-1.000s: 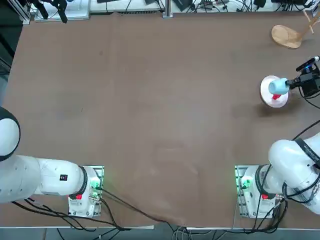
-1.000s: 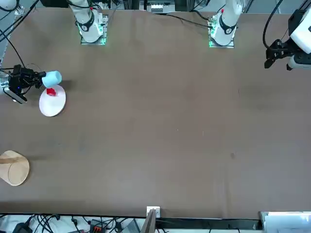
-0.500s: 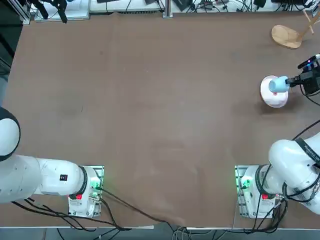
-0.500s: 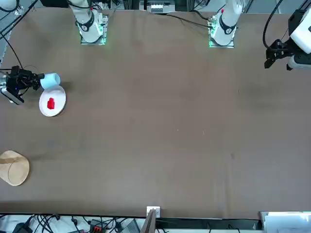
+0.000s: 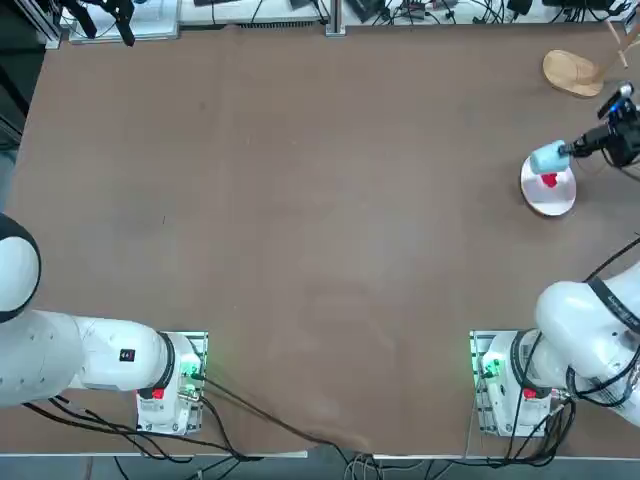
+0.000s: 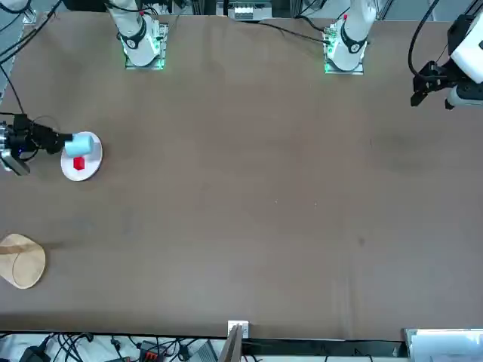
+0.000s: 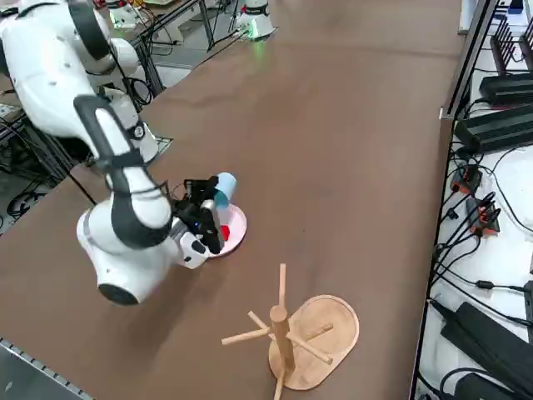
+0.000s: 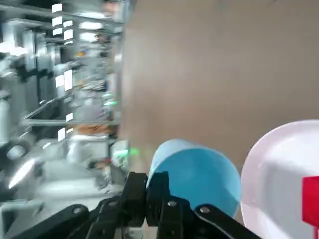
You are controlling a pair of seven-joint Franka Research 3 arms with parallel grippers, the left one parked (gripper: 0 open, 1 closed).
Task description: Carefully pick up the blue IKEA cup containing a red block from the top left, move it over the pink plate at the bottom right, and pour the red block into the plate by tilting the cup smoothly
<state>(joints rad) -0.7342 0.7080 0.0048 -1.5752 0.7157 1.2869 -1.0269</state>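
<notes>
Brown bench [image 5: 300, 200], near its right edge: my right gripper [image 5: 572, 150] pinches the blue IKEA cup [image 5: 549, 158] by its rim, light, stiff, slippery plastic, tilted over the pink plate [image 5: 549, 195]; the red block [image 5: 548, 181] lies there.

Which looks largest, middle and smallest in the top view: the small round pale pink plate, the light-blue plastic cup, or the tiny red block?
1. The small round pale pink plate, largest.
2. The light-blue plastic cup, held tilted over the plate by the right gripper, so nearer the camera; still clearly smaller.
3. The tiny red block, on the plate, smallest.
</notes>
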